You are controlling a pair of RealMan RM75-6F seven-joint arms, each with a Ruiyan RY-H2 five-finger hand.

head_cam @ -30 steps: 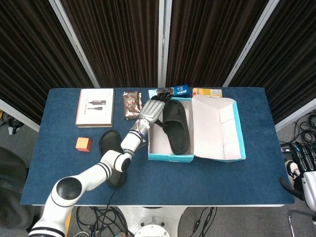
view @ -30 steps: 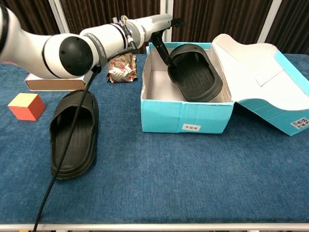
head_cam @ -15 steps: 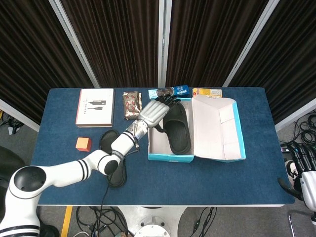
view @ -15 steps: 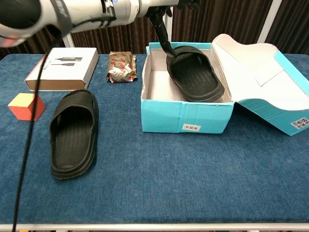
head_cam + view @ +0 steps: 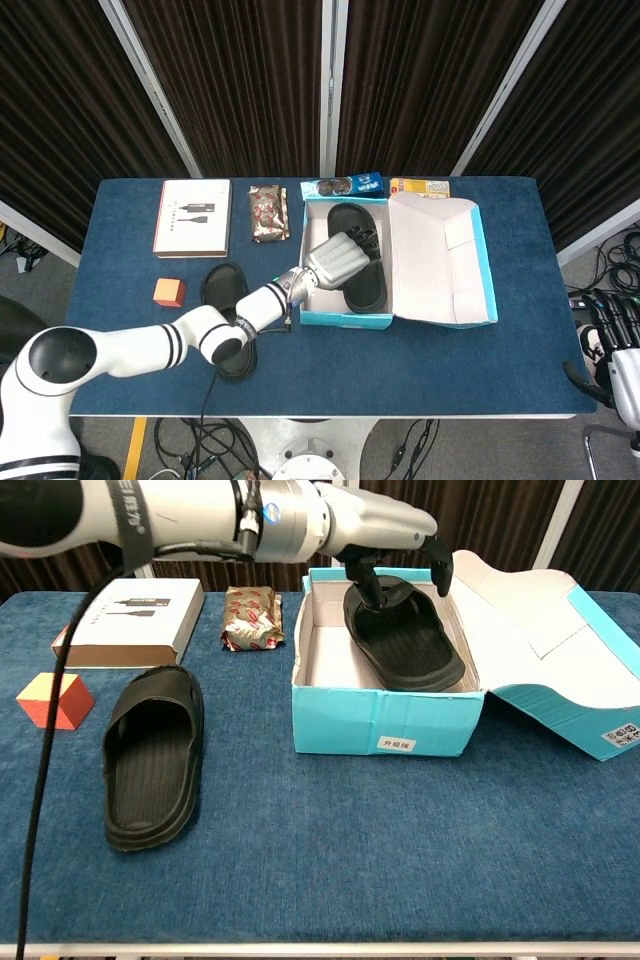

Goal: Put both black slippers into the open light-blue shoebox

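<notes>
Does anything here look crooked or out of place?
Only slightly: the slipper in the shoebox lies askew, its heel riding up on the box's right wall rather than flat. The other slipper is on the table, outside the box.

The left arm is reaching forward and rightward, its left hand hanging palm-down with dark fingers spread and curling downward, gripping nothing; the right hand is idling low at far right.

Blue-clothed table with shoebox, slipper
</notes>
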